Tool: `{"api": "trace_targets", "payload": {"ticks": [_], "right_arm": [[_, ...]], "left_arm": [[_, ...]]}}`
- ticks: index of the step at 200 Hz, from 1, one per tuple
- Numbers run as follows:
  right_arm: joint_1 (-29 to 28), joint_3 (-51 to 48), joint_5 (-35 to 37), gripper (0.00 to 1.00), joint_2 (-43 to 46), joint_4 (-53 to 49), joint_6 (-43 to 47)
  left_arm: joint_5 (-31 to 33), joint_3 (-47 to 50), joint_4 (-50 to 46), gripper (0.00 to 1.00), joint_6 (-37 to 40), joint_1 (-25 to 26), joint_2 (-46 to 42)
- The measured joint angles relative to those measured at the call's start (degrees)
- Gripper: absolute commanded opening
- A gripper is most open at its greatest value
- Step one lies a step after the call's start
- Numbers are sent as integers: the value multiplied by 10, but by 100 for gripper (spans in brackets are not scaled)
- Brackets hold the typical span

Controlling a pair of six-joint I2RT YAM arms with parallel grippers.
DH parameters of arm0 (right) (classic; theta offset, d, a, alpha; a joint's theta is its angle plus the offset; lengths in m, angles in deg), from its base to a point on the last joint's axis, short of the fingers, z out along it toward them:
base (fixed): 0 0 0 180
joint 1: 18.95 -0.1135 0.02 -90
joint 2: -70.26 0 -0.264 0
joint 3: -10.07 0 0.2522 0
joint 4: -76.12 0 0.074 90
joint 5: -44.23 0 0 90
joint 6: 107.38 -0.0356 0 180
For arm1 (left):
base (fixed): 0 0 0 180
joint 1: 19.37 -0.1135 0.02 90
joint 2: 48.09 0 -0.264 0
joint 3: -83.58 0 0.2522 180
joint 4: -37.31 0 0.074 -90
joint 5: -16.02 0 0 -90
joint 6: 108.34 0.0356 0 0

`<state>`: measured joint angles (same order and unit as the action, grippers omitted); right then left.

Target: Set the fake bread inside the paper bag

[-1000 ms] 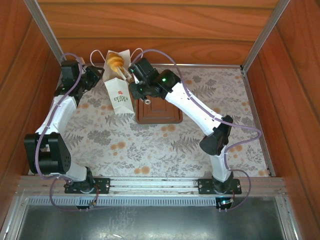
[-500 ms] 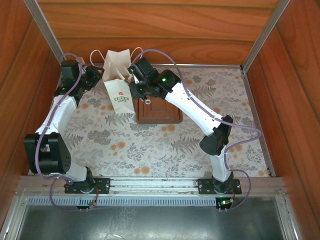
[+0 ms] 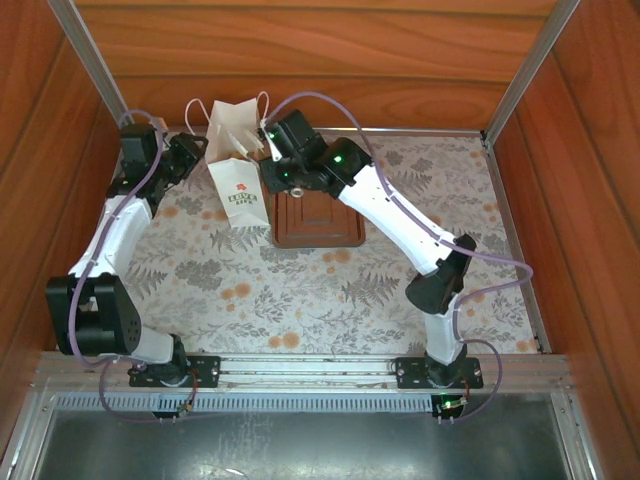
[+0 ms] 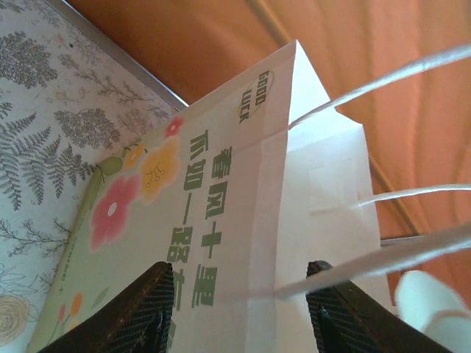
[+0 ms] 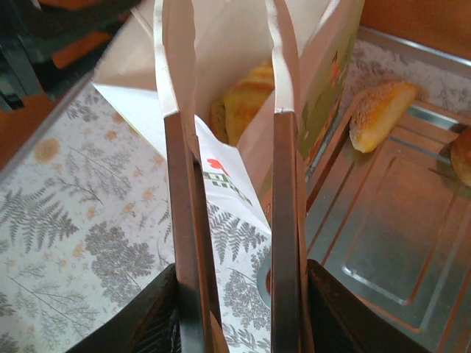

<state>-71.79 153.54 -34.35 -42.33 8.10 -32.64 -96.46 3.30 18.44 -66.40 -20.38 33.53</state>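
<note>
The white paper bag [image 3: 235,178] stands upright at the back left of the table, mouth open. My right gripper [image 3: 273,152] [image 5: 235,294] holds thin metal tongs [image 5: 180,184], whose two tips hang apart over the bag's mouth with nothing between them. Golden fake bread [image 5: 246,99] lies inside the bag [image 5: 221,44]. A sesame roll [image 5: 383,110] and the edge of a brown bun [image 5: 462,156] rest on the tray. My left gripper [image 3: 195,150] [image 4: 243,298] is open at the bag's left side [image 4: 221,184], its fingers [image 4: 147,312] either side of a bag corner, and a loop handle [image 4: 383,257] crosses the right finger.
The brown rectangular tray [image 3: 320,228] [image 5: 383,243] sits just right of the bag, under my right arm. Wooden walls close in behind and on both sides. The leaf-patterned tablecloth [image 3: 300,290] stretches toward the near edge.
The golden pastry held at the bag's mouth a second ago has dropped inside. The tongs' tips have spread. My left gripper's jaws have widened at the bag.
</note>
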Motion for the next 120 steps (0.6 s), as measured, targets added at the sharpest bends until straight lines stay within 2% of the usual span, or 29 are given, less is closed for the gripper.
{"api": "trace_targets", "payload": {"ticks": [63, 93, 120], "right_arm": [[8, -64, -42, 43, 128, 39, 10], [32, -148, -64, 43, 207, 63, 4], [80, -247, -73, 43, 285, 83, -12]], "left_arm": [[18, 23, -13, 72, 14, 0, -72], [23, 43, -25, 81, 19, 0, -99], [31, 61, -38, 86, 23, -1, -127]]}}
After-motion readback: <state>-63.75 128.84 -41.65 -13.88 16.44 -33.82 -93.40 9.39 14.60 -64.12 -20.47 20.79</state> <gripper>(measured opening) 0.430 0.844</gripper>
